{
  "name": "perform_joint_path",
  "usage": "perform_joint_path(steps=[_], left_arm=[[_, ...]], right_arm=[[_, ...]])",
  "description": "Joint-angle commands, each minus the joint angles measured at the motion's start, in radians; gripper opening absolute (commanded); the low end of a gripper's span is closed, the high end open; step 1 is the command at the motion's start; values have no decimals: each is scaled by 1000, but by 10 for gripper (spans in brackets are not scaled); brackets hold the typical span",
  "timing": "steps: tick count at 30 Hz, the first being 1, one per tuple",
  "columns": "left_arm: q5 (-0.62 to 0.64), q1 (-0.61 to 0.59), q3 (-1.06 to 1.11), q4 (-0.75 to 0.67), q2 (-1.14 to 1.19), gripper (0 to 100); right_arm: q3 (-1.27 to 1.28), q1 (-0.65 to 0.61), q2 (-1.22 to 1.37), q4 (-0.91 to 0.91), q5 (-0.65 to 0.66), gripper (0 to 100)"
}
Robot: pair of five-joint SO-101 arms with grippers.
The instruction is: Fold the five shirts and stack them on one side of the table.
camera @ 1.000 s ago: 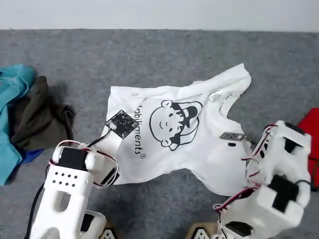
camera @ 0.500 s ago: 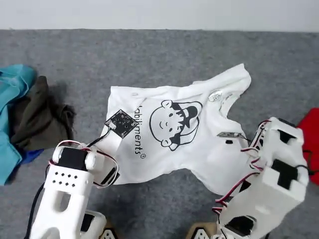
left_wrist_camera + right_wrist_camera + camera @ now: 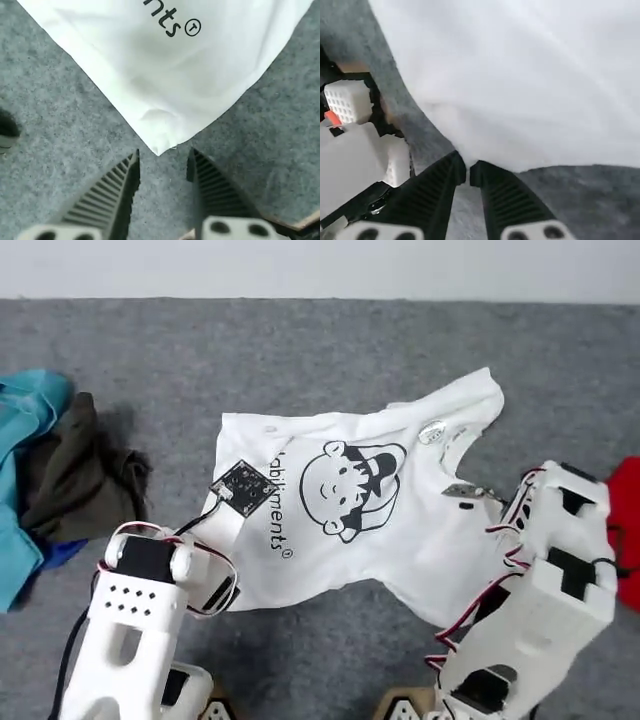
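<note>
The left gripper point(image 3: 162, 161), fingers partly open and empty, brackets a corner of the white shirt point(image 3: 400, 540) at the shirt's 7 o'clock, probably poised to pinch it for a fold. The right gripper point(image 3: 468, 172), fingers drawn almost together with only a slit between, meets the hem at 4 o'clock; whether cloth is caught cannot be told. The shirt lies spread at the centre of the table point(image 3: 300, 350), with other shirts point(image 3: 75, 475) heaped at 9 o'clock.

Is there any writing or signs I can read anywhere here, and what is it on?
On the white shirt: one line of black lettering beside the cartoon face, ending in a small circled mark; its start is hidden by a fold of the shirt, so it cannot be read whole.
No other text can be read.
</note>
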Motion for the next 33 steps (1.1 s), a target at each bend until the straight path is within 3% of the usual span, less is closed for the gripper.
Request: perform_joint_path(steps=[1,4,14,25,33], left_arm=[[12,-2,-13,-9,-8,148],[12,-2,-13,-9,-8,148],[6,-81,-13,-9,-8,149],[14,-101,-27,-14,-15,148],[178,-98,-117,-109,-8,152]], right_arm=[[-68,10,-12,76,-9,9],[-120,42,-13,159,23,9],[-153,311,-48,163,103,9],[-104,390,-44,166,103,12],[74,389,-42,163,98,49]])
